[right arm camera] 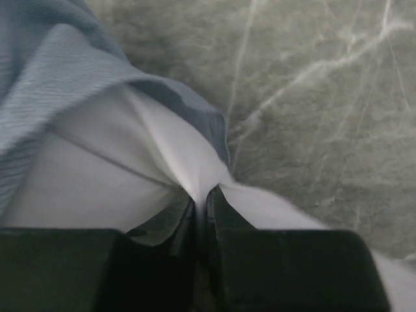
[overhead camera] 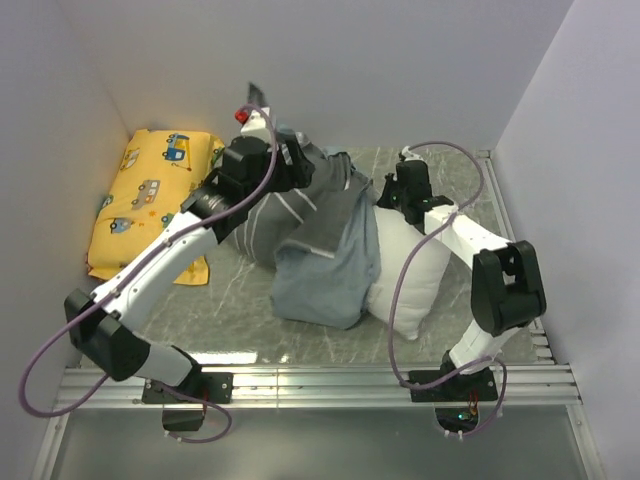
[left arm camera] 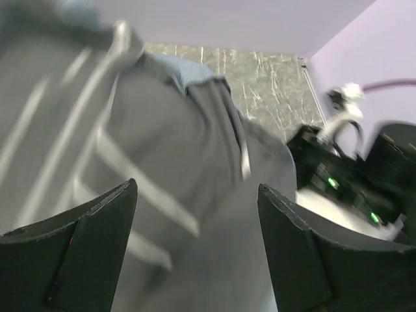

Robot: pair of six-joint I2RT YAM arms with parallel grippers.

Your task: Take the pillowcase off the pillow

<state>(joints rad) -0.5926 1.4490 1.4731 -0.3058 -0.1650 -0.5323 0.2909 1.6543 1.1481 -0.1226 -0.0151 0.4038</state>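
Observation:
The grey striped pillowcase [overhead camera: 320, 235] lies bunched in the middle of the table, its lighter blue-grey inside hanging toward the front. The white pillow [overhead camera: 410, 275] sticks out of it at the right. My left gripper [overhead camera: 300, 160] hovers at the pillowcase's far end; in the left wrist view its jaws stand wide apart over the striped pillowcase [left arm camera: 162, 169], holding nothing. My right gripper [overhead camera: 385, 195] is shut on a pinch of the pillow [right arm camera: 130, 175], next to the pillowcase edge [right arm camera: 78, 71].
A yellow vehicle-print cushion [overhead camera: 150, 195] lies at the far left against the wall. White walls enclose the table at the left, back and right. The marble tabletop [overhead camera: 240, 300] shows in front. A metal rail [overhead camera: 320, 380] runs along the near edge.

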